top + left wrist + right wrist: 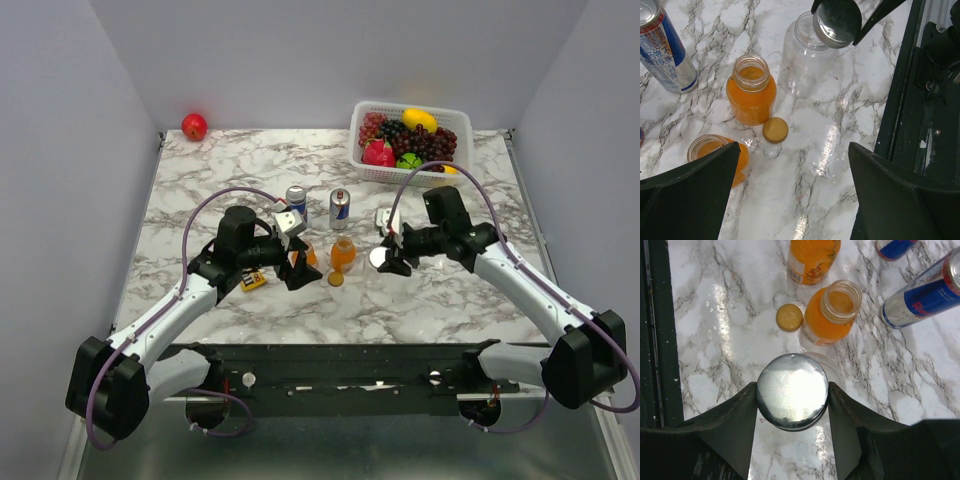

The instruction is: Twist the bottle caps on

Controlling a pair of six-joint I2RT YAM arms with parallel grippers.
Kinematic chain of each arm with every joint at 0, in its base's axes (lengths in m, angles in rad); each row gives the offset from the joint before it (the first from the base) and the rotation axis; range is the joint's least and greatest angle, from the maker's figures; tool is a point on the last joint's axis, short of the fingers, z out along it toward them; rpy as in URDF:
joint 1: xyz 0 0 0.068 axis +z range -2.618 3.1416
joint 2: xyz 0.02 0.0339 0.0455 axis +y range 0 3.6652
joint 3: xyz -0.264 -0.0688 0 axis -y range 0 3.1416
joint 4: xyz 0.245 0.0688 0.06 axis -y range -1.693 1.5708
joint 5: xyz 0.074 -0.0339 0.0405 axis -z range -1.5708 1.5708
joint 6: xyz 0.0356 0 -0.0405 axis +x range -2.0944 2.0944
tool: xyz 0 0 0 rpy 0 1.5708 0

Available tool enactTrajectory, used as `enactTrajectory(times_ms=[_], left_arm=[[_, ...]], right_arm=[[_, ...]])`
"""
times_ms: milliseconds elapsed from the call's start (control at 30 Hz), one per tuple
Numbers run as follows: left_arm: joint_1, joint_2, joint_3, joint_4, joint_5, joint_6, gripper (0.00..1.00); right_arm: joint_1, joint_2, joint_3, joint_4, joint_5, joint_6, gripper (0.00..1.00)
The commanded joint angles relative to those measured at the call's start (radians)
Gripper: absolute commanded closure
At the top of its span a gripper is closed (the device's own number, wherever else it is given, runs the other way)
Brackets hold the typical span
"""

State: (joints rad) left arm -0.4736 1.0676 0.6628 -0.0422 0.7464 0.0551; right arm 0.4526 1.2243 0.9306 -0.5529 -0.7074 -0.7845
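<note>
Left wrist view shows the left gripper (793, 150) spread wide and gripping nothing, its two dark fingers (690, 197) filling the lower corners. An uncapped orange bottle (715, 156) sits at the lower left, below and partly hidden by the tip of the left-hand finger. A second orange bottle (751, 92), also open at the mouth, stands upright above it near the centre left. A loose orange-gold cap (775, 130) lies flat on the marble table (815, 165) just below and to the right of that bottle, apart from it. At the top centre stands the clear jar (800, 60). The flat silver lid (836, 22) is tilted over the upper right of its mouth, overlapping it rather than seated square; whether lid and rim touch I cannot tell. A drink can (662, 47) leans in from the upper left. Right wrist view has the right gripper (792, 392) clamped on the lid at the lower centre, one finger pressed to each side of its rim. The cap and both bottles lie above it, and two cans are at the upper right. Top external view places both grippers close together at mid-table with the bottles between them. A fruit basket (362, 165) sits at the upper right and a red apple (194, 126) at the upper left.
</note>
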Motion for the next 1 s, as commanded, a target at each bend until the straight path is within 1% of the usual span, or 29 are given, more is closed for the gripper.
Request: enactTrajectory(times_ms=[0, 267, 600, 967], left_arm=[[-0.005, 0.003, 0.012, 0.021, 0.033, -0.011, 0.01], [-0.005, 0.011, 0.020, 0.024, 0.037, -0.012, 0.01], [-0.005, 0.020, 0.026, 0.027, 0.038, -0.014, 0.01], [-0.005, 0.026, 0.020, 0.038, 0.044, -0.024, 0.01]], right_arm=[[-0.035, 0.000, 0.031, -0.004, 0.006, 0.005, 0.47], [-0.035, 0.009, 0.008, 0.011, 0.003, 0.010, 0.47], [-0.048, 0.055, 0.013, 0.048, 0.037, 0.031, 0.45], [-0.060, 0.070, 0.014, 0.057, 0.031, 0.042, 0.44]])
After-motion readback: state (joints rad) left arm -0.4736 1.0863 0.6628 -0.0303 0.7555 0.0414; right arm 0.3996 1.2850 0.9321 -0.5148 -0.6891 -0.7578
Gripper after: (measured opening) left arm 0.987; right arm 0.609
